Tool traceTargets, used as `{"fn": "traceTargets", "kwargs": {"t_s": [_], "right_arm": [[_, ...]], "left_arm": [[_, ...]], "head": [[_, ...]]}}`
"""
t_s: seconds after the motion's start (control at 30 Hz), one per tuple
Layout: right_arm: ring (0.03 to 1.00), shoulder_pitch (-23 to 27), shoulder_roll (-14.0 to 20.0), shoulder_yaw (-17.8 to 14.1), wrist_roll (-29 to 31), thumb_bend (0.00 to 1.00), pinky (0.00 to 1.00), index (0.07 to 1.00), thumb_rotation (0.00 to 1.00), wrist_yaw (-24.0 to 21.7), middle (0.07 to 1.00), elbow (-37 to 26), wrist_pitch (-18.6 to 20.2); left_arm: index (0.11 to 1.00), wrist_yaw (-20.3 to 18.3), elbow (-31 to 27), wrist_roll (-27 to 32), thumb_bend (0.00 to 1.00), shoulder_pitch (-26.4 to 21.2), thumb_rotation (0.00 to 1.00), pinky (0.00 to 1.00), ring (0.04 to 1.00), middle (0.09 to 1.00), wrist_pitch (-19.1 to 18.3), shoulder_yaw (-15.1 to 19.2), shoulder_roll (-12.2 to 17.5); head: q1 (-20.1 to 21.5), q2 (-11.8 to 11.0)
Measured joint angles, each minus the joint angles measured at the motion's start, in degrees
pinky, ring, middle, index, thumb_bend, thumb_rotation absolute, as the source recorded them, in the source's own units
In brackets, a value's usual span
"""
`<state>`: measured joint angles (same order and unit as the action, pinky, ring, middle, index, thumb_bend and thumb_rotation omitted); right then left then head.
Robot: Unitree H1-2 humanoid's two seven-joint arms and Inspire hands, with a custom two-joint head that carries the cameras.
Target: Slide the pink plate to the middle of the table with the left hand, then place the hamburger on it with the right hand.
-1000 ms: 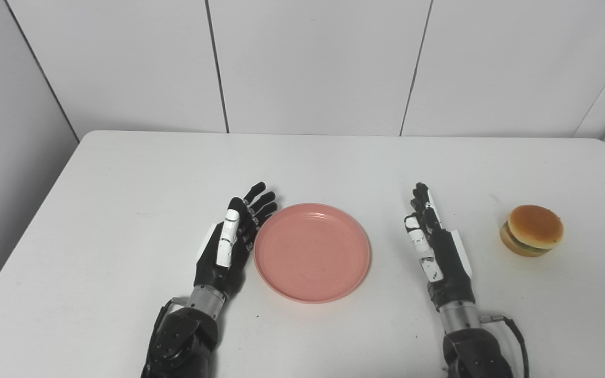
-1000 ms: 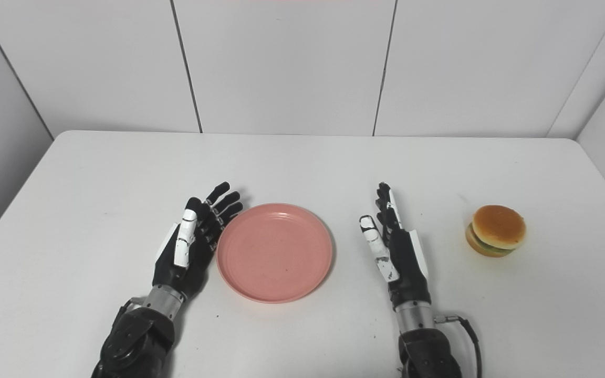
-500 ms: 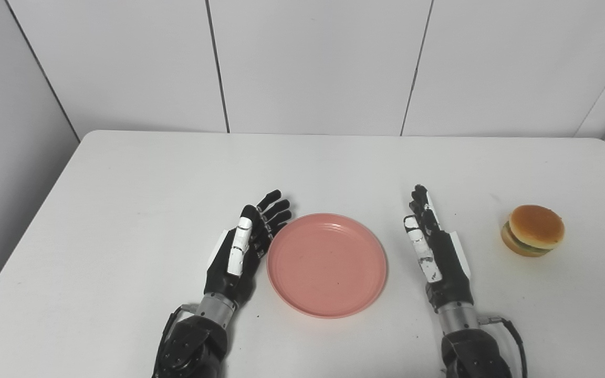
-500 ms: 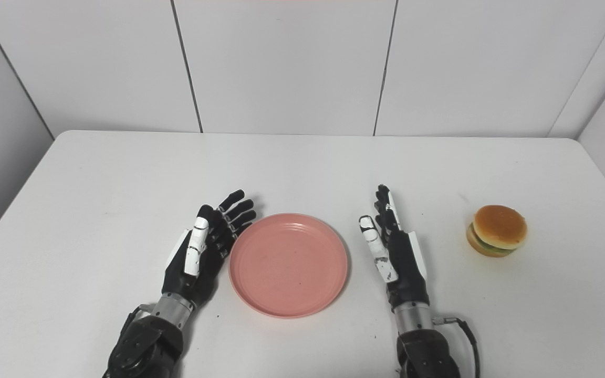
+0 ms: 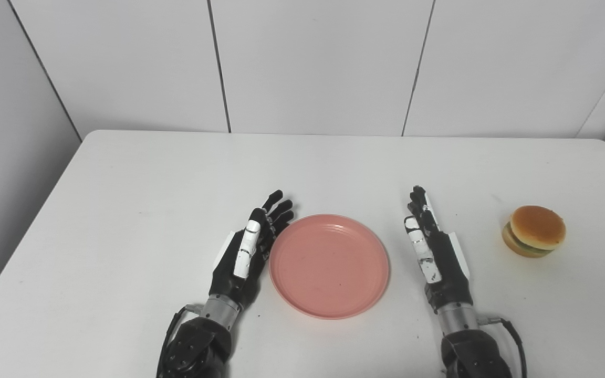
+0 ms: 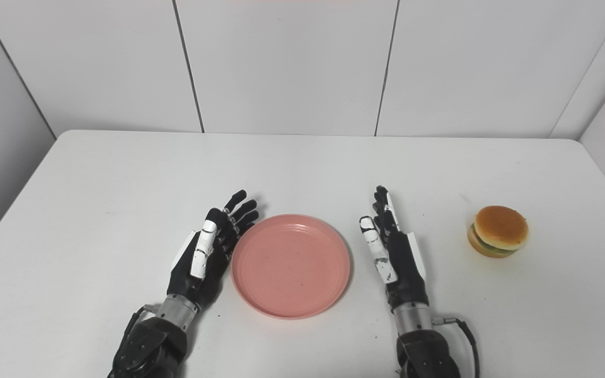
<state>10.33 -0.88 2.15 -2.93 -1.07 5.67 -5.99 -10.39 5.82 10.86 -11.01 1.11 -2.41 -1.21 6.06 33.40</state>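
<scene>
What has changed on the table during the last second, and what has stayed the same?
The left hand pushed the round pink plastic plate rightwards and slightly nearer the robot, its open fingers against the rim. The open right hand and the toy hamburger stayed where they were.

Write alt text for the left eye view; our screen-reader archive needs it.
A pink plate lies on a white table between two open robot hands: the left hand against its left rim, the right hand just beyond its right rim. A hamburger sits farther right, untouched.
</scene>
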Motion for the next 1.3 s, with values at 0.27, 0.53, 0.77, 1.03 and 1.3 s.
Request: {"fn": "traceTargets", "kwargs": {"t_s": [0.27,0.53,0.77,1.03,1.3], "right_arm": [[1.0,0.2,0.1,0.1,0.1,0.64,0.99,1.0,0.93,-0.1,1.0,0.5,0.0],[1.0,0.4,0.3,0.0,0.1,0.64,0.99,1.0,0.92,-0.2,1.0,1.1,-0.1],[0.986,0.7,0.3,-0.1,-0.3,0.63,0.97,1.0,0.95,0.3,0.996,1.6,-0.5],[0.998,0.8,0.3,-0.3,-1.0,0.6,0.98,1.0,0.95,1.6,1.0,1.8,-1.9],[0.999,1.8,1.4,-1.7,-4.2,0.57,0.99,0.993,0.96,4.6,1.0,0.7,-2.2]], "left_arm": [[0.999,7.0,4.1,-4.7,0.55,-2.2,1.0,1.0,1.0,1.0,5.8,2.5,-1.9],[1.0,8.3,6.4,-7.5,0.52,-3.4,1.0,1.0,1.0,1.0,10.0,2.3,-1.5],[1.0,8.6,7.4,-8.3,0.53,-4.0,1.0,1.0,1.0,1.0,11.6,2.3,-1.5],[0.993,10.0,7.3,-9.4,0.54,-3.9,1.0,1.0,0.993,0.993,11.2,2.3,-1.6],[0.993,10.0,7.0,-9.4,0.54,-3.9,1.0,1.0,0.995,0.994,11.2,2.1,-1.7]], "head": [[-0.3,-0.3],[-0.6,-0.4],[-0.8,-0.6],[-0.8,-0.9],[-0.8,-1.1]]}}
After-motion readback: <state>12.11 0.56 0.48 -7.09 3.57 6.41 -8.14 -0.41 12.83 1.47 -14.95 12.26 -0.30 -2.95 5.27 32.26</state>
